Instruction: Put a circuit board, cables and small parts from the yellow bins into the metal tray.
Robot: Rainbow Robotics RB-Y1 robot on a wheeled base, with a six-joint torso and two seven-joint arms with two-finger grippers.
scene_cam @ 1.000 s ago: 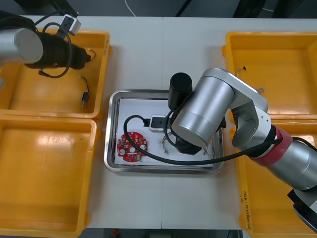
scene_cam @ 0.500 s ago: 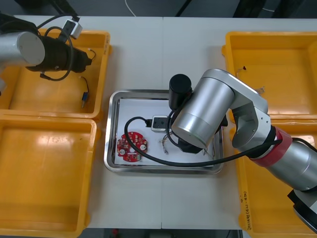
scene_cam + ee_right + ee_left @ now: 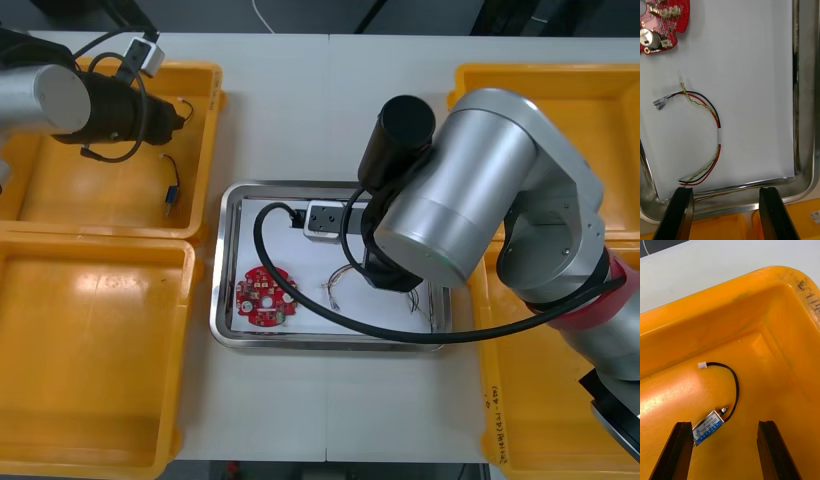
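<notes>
Light: bright, even, from overhead
Glare: streaks on tray (image 3: pixel 805 123) rim, sheen on bin (image 3: pixel 677 390) floor
Shadows: soft, faint, beneath cable (image 3: pixel 737 388)

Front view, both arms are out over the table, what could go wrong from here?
1. The small metal part lies close to one finger of the open left gripper, over the far left yellow bin, not centred; a straight descent could knock it or pinch only its black cable.
2. The open right gripper hovers at the rim of the metal tray, near one end of the red and yellow cable; a low sweep might snag it.
</notes>
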